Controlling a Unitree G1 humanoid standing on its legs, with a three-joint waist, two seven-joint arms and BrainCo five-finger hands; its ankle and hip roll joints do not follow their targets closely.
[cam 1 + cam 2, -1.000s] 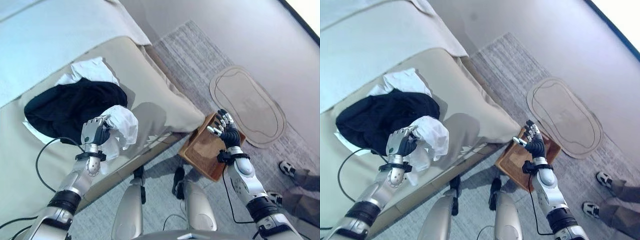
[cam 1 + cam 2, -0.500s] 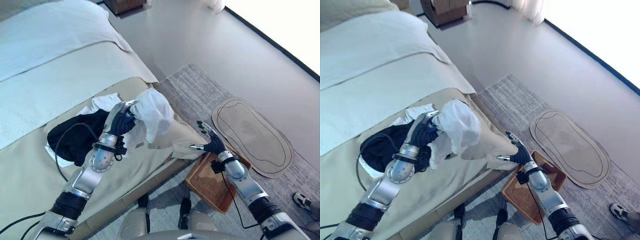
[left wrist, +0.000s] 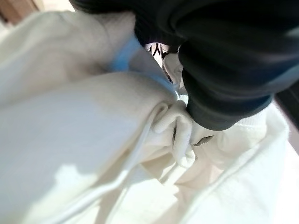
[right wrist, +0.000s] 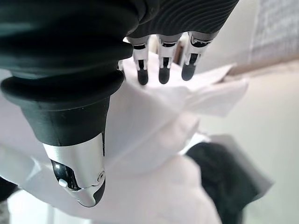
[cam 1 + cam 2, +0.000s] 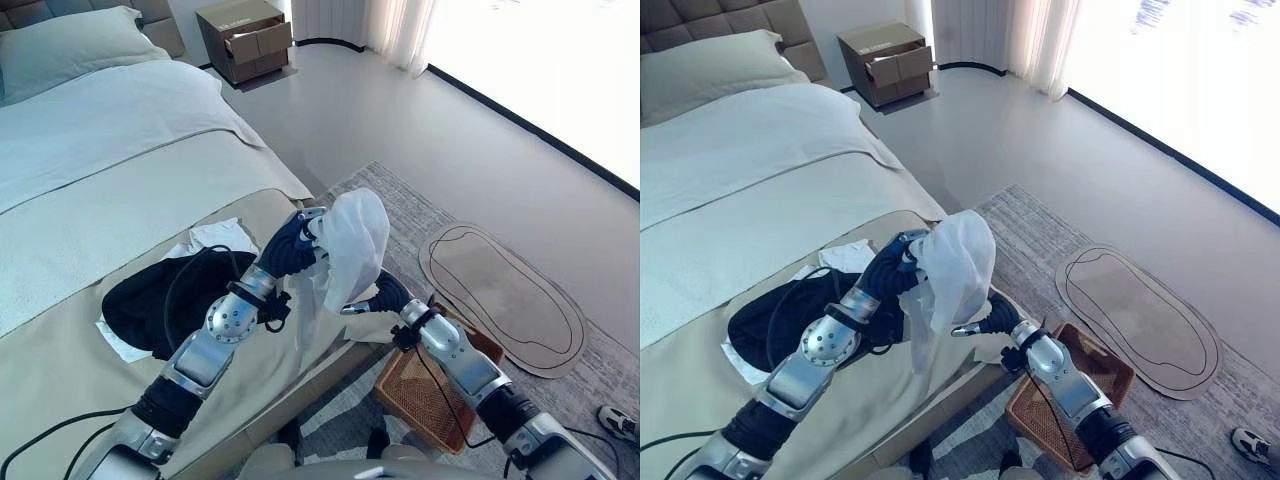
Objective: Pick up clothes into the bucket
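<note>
Bed: takes up the robot's left side of the head views, with a pale sheet, a beige cover over its near corner and a pillow at the far end.
Floor: grey, running from the bed to a bright window wall.
Rug: grey woven strip on the floor beside the bed's corner.
Mat: tan, oval-shaped, lying on the rug's far side from the bed.
Nightstand: brown, with an open drawer, standing past the head of the bed.
Black garment: heaped on the beige cover, lying over a flat white piece of cloth that shows at its edges.
Bucket: a brown woven basket standing on the floor just off the bed's corner, below the right arm.
White garment: lifted clear of the bed, hanging in a bunch from the left hand above the bed's corner, near but not over the bucket; the right wrist view shows it just beyond that hand's fingertips.
Left hand: raised above the bed's edge, fingers curled tight into the white garment.
Right hand: held beside and below the hanging cloth, fingers straight and spread, thumb apart, gripping nothing.
Shoe: a person's, at the rug's edge.
</note>
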